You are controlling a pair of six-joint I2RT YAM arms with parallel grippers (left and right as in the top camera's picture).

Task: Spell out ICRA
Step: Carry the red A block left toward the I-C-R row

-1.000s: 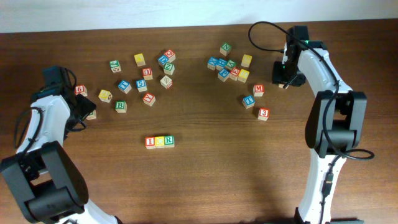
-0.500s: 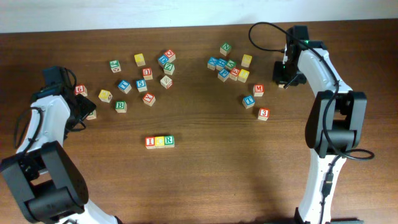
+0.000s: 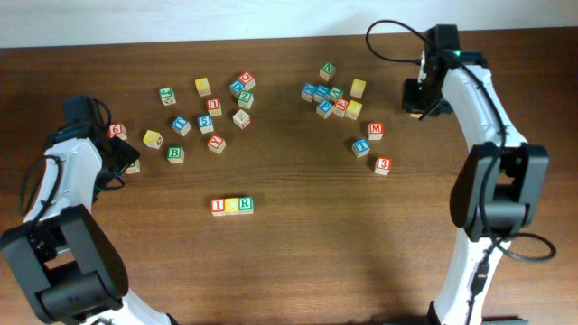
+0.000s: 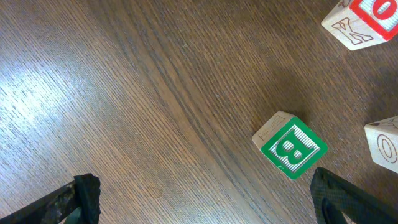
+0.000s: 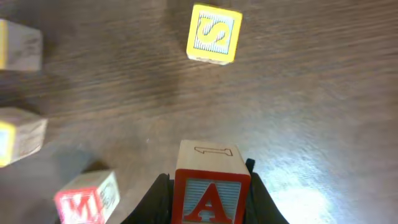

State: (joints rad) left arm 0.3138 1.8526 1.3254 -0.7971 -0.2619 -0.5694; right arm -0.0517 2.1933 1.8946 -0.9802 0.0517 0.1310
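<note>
We log three cubes in a touching row near mid-counter (image 3: 298,257), letters up: red-lettered I cube (image 3: 218,207), yellow-faced C cube (image 3: 231,206), green-lettered R cube (image 3: 245,205). The A cube (image 5: 211,190), red letter upright toward the wrist camera, sits clamped in the right gripper (image 5: 210,194).

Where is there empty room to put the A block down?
Beside the R, toward the 3 block, the wood is bare; the A block could go there. The front of the table is bare too. It is crowded at the back, in the bunches around the Z and the N.
</note>
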